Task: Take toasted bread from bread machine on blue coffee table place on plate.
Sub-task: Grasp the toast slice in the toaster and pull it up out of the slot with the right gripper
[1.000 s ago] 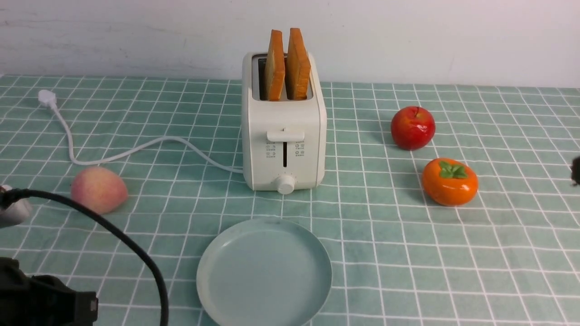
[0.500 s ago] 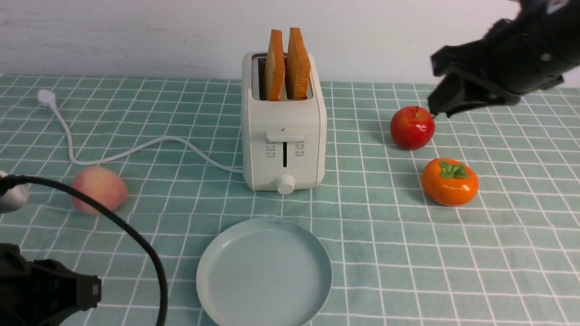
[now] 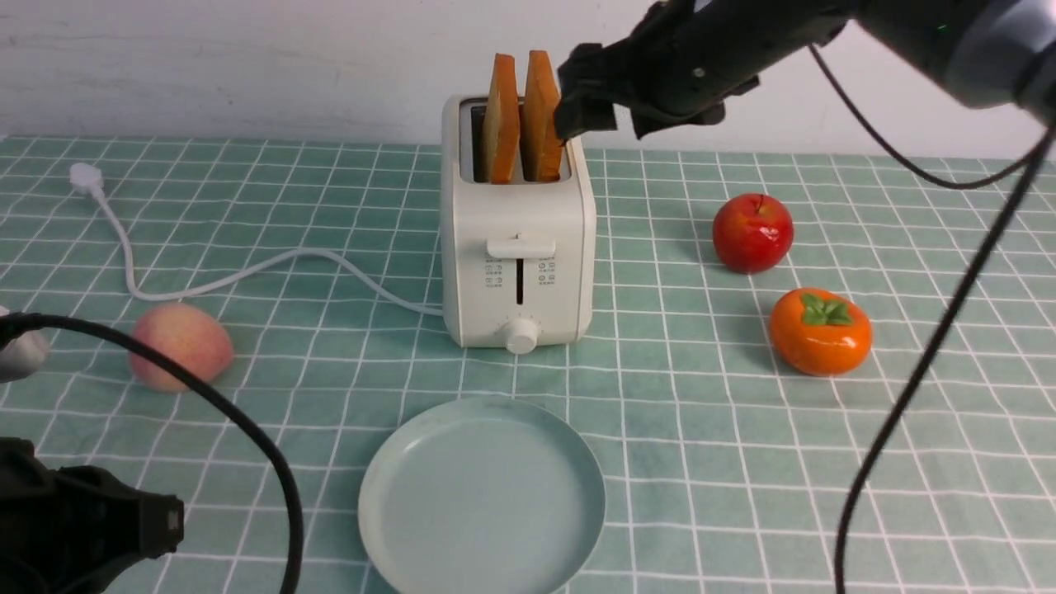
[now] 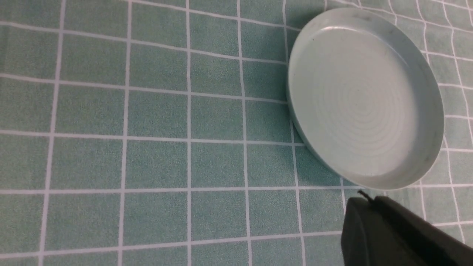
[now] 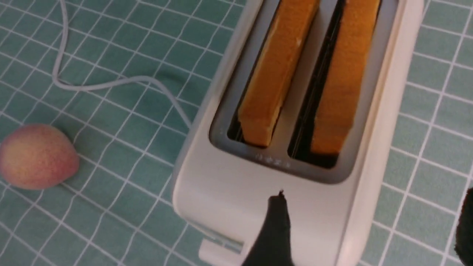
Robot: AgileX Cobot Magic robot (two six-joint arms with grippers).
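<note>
The cream-white bread machine stands mid-table on the blue coffee table. Two slices of toasted bread stand upright in its slots, the left slice and the right slice; both also show in the right wrist view. My right gripper is open and empty, just to the right of the right slice and above the toaster's top; its fingers stand wide apart. The pale blue-green plate lies empty in front of the toaster. My left gripper is shut and empty, low at the front left, beside the plate.
A red apple and an orange persimmon lie right of the toaster. A peach lies at the left. The white power cord runs from the toaster to a plug at the far left.
My right arm has swung in from the right edge, over the apple, to the toaster's top right. The left arm has barely shifted. The toast has not moved.
</note>
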